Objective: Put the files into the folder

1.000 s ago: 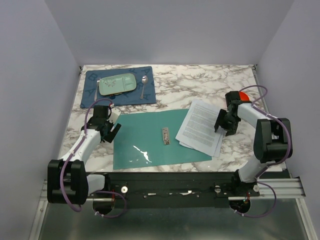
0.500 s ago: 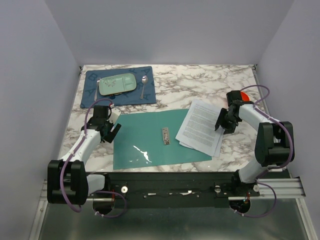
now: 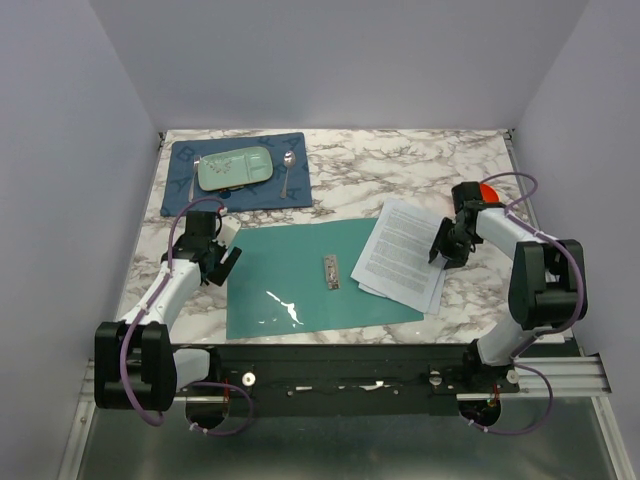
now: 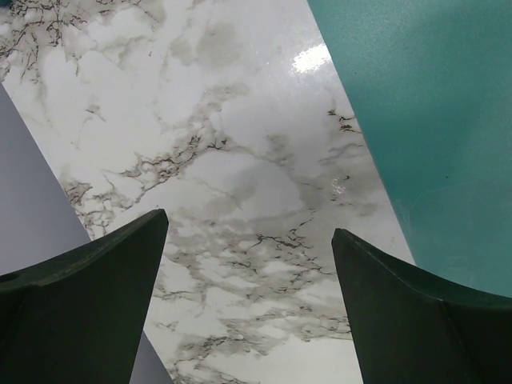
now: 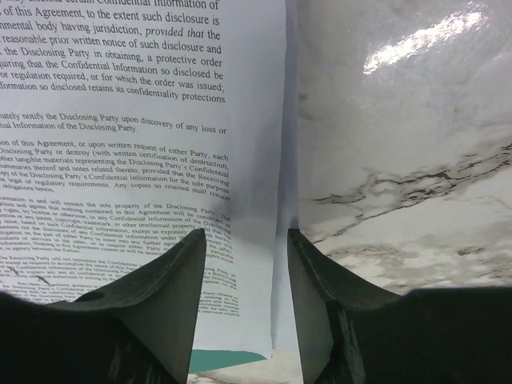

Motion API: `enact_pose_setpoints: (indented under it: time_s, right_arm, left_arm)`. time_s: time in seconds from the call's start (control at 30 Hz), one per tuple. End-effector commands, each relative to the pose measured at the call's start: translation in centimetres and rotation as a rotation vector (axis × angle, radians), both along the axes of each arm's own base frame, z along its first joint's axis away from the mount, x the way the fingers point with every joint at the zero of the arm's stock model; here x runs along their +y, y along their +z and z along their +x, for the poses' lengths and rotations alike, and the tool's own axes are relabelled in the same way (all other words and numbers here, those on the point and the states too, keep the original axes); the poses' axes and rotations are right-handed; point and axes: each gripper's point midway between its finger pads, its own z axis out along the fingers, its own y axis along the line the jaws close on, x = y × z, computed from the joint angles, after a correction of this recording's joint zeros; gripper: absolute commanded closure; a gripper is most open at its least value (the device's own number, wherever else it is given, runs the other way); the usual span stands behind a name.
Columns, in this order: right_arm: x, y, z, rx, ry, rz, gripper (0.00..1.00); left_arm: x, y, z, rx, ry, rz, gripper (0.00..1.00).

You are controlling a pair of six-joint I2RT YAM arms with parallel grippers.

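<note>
The teal-green folder [image 3: 290, 280] lies open and flat near the table's front, a metal clip [image 3: 331, 271] at its spine. The files [image 3: 400, 255], white printed sheets, lie in a loose stack on the folder's right half, covering much of it. My right gripper [image 3: 441, 250] is down at the stack's right edge. In the right wrist view its jaws [image 5: 248, 240] stand partly apart astride the edge of the files [image 5: 120, 120], which rises slightly between them. My left gripper [image 3: 224, 258] hovers wide open over bare marble [image 4: 248, 248] beside the edge of the folder [image 4: 432, 120].
A dark blue placemat [image 3: 190, 190] at the back left carries a pale green tray [image 3: 235, 167] and a spoon [image 3: 288, 170]. A red object [image 3: 488, 191] sits behind the right wrist. The table's right edge is close to the right arm.
The right gripper's jaws have narrowed around the paper edge and the wrist has shifted slightly. The left arm has not moved.
</note>
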Motion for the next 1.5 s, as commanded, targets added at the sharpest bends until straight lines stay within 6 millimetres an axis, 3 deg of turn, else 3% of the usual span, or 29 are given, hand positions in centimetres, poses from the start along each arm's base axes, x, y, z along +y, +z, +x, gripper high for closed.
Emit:
enact_pose_setpoints:
  time_s: [0.0,0.33,0.57,0.9,1.0,1.17,1.27,1.47]
  right_arm:
    - [-0.1,-0.7,-0.4,0.029,-0.021,0.001,0.48]
    - [0.0,-0.7,-0.7,0.015,-0.029,0.008,0.62]
    - [0.6,0.3,-0.5,-0.072,-0.005,0.038,0.75]
    - [4.1,4.6,1.9,-0.333,0.128,0.226,0.99]
    - [5.8,7.3,2.8,-0.440,0.190,0.311,0.99]
    - [10.1,14.0,3.5,-0.617,0.388,0.446,0.99]
    - [12.9,18.9,3.2,-0.727,0.509,0.481,0.99]
    - [17.9,27.6,0.2,-0.892,0.704,0.560,0.99]
  left_arm:
    - [0.0,0.4,0.0,-0.016,-0.016,-0.008,0.01]
    - [0.1,0.3,0.0,-0.010,-0.018,-0.006,0.01]
    - [0.2,0.0,-0.1,-0.002,-0.020,-0.006,0.01]
    - [0.4,1.2,-0.2,-0.007,-0.007,-0.023,0.01]
    - [0.7,2.1,-0.2,-0.015,0.014,-0.053,0.01]
    - [0.2,3.7,0.0,-0.019,0.055,-0.176,0.01]
    - [-0.4,4.9,0.1,-0.020,0.072,-0.287,0.01]
    - [-0.8,5.9,-0.2,-0.001,0.081,-0.381,0.01]
